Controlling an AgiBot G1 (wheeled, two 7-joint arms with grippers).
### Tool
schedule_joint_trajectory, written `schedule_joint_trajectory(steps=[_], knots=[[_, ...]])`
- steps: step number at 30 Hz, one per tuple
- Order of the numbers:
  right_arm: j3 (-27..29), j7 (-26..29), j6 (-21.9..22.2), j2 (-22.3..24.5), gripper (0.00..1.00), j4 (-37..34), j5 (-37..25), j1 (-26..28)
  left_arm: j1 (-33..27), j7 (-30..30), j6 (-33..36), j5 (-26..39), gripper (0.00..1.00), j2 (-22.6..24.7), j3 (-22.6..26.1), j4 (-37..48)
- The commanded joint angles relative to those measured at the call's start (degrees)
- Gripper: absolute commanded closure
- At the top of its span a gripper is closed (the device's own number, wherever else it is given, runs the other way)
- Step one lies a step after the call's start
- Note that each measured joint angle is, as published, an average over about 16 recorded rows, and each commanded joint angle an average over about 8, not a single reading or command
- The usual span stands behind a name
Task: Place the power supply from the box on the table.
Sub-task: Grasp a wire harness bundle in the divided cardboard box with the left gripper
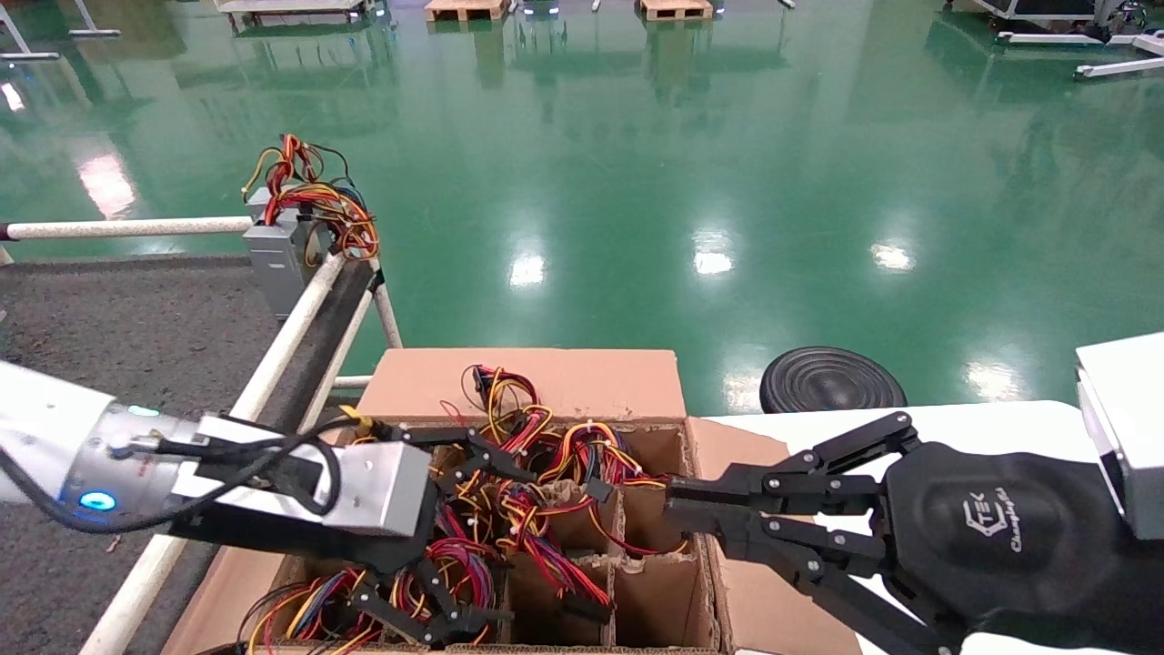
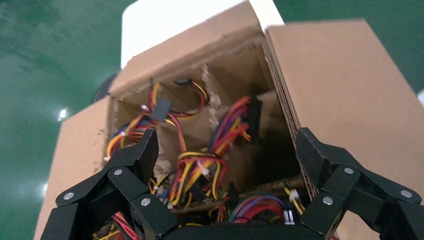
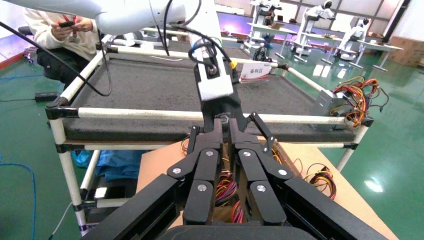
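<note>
The box (image 1: 546,382), a brown carton with a grid of cells, stands in front of me. Red, yellow and orange wire bundles (image 1: 536,455) spill out of its cells. The power supply's metal body is hidden under them. My left gripper (image 1: 514,546) hangs open over the box's left cells, its fingers straddling the wires (image 2: 200,170) without holding any. In the left wrist view the left gripper (image 2: 227,150) is spread wide. My right gripper (image 1: 677,505) is shut with its tip at the box's right wall, and in its own view the right gripper (image 3: 225,127) points at the left arm. The table (image 1: 136,327) lies to the left.
A grey unit (image 1: 277,255) with wires heaped on top sits at the table's far corner by the white rails (image 1: 291,327); this grey unit (image 3: 327,105) also shows from the right wrist. A black disc (image 1: 827,377) lies on the green floor. A person (image 3: 65,35) sits beyond the table.
</note>
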Motion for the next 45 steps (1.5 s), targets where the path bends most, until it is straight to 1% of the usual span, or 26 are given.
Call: schedule_joint_trajectory(steps=[1,9,15,27,28,29,35,36,37,45], knots=[[0.0,0.0,0.0,0.0,1.0,0.0,0.0,0.0,-1.3,1.7,0.3,0.7,0.0,0.7,1.8,1.3],[0.0,0.0,0.0,0.0,1.0,0.0,0.0,0.0,-4.0,8.3,1.0,0.6,0.0,3.0,6.3,6.2],[0.0,0.0,0.0,0.0,1.0,0.0,0.0,0.0,-5.1,12.7,1.0,0.0,0.0,4.4,8.7,9.8],[0.0,0.0,0.0,0.0,1.0,0.0,0.0,0.0,-6.5,18.3,0.5,-1.5,0.0,7.2,11.9,16.3],[0.0,0.0,0.0,0.0,1.0,0.0,0.0,0.0,-6.6,18.6,0.5,-1.6,0.03,7.4,12.1,16.7],[0.0,0.0,0.0,0.0,1.0,0.0,0.0,0.0,-6.7,18.8,0.4,-1.8,0.13,7.6,12.3,17.2],[0.0,0.0,0.0,0.0,1.0,0.0,0.0,0.0,-7.1,19.9,-0.1,-2.6,0.88,8.5,13.2,19.3],[0.0,0.0,0.0,0.0,1.0,0.0,0.0,0.0,-7.1,20.0,-0.2,-2.7,0.97,8.7,13.3,19.6],[0.0,0.0,0.0,0.0,1.0,0.0,0.0,0.0,-7.1,20.1,-0.2,-2.9,1.0,8.8,13.4,19.8],[0.0,0.0,0.0,0.0,1.0,0.0,0.0,0.0,-6.9,20.7,-0.5,-4.2,1.0,9.7,14.0,21.5]])
